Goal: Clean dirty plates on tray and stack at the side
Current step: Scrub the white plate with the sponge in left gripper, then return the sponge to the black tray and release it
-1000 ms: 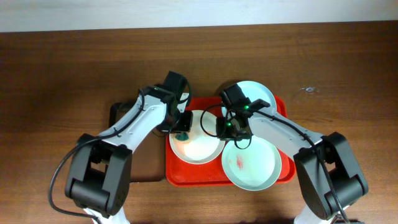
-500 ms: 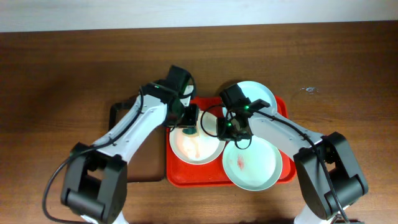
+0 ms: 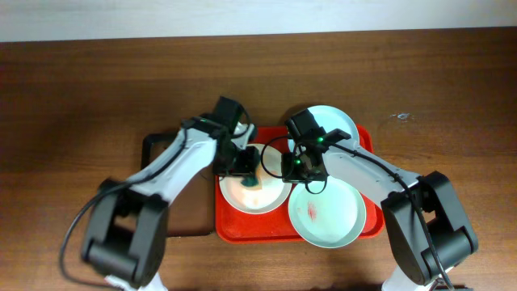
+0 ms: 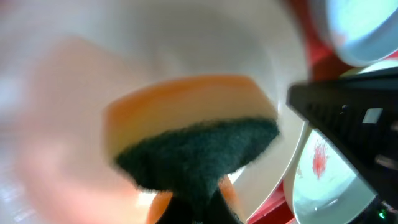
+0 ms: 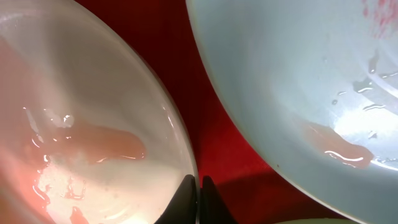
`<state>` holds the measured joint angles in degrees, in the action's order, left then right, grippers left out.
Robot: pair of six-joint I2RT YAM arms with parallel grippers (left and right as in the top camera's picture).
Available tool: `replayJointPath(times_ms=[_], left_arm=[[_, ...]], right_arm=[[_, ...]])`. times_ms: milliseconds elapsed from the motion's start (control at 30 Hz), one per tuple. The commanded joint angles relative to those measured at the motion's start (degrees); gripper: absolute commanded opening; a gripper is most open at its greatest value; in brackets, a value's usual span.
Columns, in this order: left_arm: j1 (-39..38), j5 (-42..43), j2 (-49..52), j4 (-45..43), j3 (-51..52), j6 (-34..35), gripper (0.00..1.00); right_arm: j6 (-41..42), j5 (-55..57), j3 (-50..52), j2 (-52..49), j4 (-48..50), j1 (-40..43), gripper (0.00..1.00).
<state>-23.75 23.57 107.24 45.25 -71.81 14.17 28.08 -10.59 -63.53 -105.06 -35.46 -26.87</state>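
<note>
Two claws share the white plate (image 3: 241, 196) on the red tray (image 3: 222, 220): the left claw (image 3: 246, 166), clamped on a sponge (image 4: 189, 140), presses it down while the right claw (image 5: 198, 185) grips the rim, apparently steadying it for wiping.

Sponge (image 4: 193, 124): orange, dark green scouring face.
Black tray (image 3: 148, 149): narrow, lying on bench.
Bench (image 3: 81, 97): brown wood, small pale mark (image 3: 401, 116) at right.
</note>
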Motion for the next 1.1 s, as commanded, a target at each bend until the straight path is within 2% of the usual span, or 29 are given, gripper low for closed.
replayJointPath(times_ms=[0,167,233,267,333,433,500,567,633,833,933,967,1000,1033,1067], left_arm=[[0.48,-12.81,-5.33,1.38,-0.04,1.68,0.0],[0.39,-17.66,4.79,0.9,0.85,3.19,0.0],[0.39,-0.37,7.06,0.87,0.72,-0.11,0.0],[0.55,5.44,6.38,0.92,0.37,-2.38,0.0],[1.95,8.24,1.73,2.99,-1.81,-3.26,0.0],[6.56,0.46,-7.39,5.49,-2.99,-3.17,0.0],[10.36,-10.12,-12.9,10.56,-2.97,-3.17,0.0],[13.49,-23.74,-13.35,16.92,-2.8,-3.15,0.0],[14.19,-24.87,-13.05,17.35,-1.07,-3.13,0.0],[14.19,-25.11,-12.33,10.19,10.49,-2.03,0.0],[14.19,-25.14,-12.33,9.22,12.55,-2.01,0.0],[14.19,-25.11,-12.33,9.22,12.55,-1.99,0.02],[14.19,-25.11,-12.33,9.22,12.55,-1.97,0.1],[14.19,-25.09,-12.33,9.22,12.52,-1.79,0.25],[14.19,-25.09,-12.33,9.27,12.5,-1.49,0.3]], right_arm=[[-0.22,-0.94,0.0,-0.33,0.42,-0.5,0.04],[-0.22,-0.94,0.0,-0.33,0.42,-0.5,0.04],[-0.22,-0.94,0.0,-0.33,0.42,-0.5,0.04],[-0.24,-0.94,0.0,-0.33,0.42,-0.5,0.04],[-0.24,-0.94,0.0,-0.33,0.39,-0.5,0.04],[-0.24,-0.94,0.0,-0.33,0.39,-0.5,0.04],[-0.24,-0.94,0.0,-0.33,0.42,-0.5,0.04],[-0.24,-0.94,0.0,-0.33,0.39,-0.5,0.04],[-0.24,-0.94,0.0,-0.33,0.39,-0.5,0.04],[-0.24,-0.94,0.0,-0.33,0.37,-0.5,0.04],[-0.24,-0.94,0.0,-0.33,0.35,-0.5,0.04],[-0.24,-0.94,0.0,-0.33,0.35,-0.5,0.04],[-0.24,-0.94,0.0,-0.33,0.35,-0.5,0.04],[-0.24,-0.94,0.0,-0.33,0.37,-0.5,0.04],[-0.24,-0.94,0.0,-0.33,0.37,-0.5,0.04]])
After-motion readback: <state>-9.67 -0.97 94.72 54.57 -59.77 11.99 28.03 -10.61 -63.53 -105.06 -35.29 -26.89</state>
